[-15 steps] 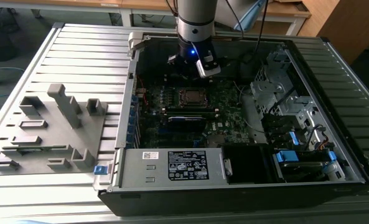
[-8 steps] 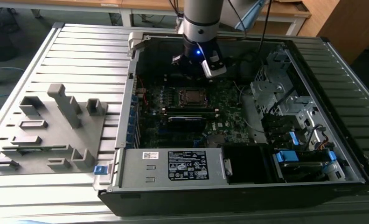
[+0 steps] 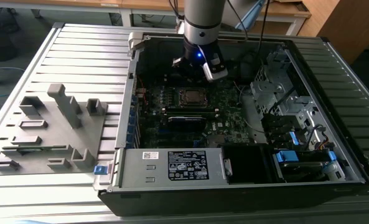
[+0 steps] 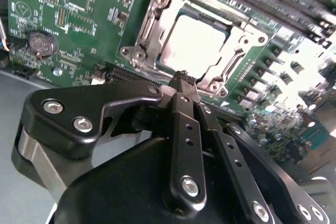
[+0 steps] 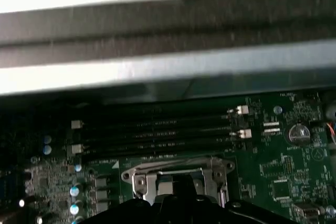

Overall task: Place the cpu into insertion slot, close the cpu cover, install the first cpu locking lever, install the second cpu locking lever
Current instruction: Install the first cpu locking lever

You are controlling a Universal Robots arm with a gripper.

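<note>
The cpu (image 4: 197, 45) sits flat in its socket on the green motherboard (image 4: 79, 35), dull silver top showing. The cpu cover (image 4: 152, 9) lies down around it, a silvery frame bordering the chip on all sides. In the exterior view the socket (image 3: 191, 95) is mid-board inside the open computer case (image 3: 333, 163) on the slatted worktop (image 3: 78, 56). The gripper (image 4: 184, 77) hangs just over the socket's edge, arm (image 3: 203, 18) reaching straight down from the far side; jaws pressed together, holding nothing. Memory slots (image 5: 157, 129) flank the socket; the drive cage (image 3: 277, 93) stands at the exterior view's right, a grey fixture (image 3: 53, 130) at its left.
</note>
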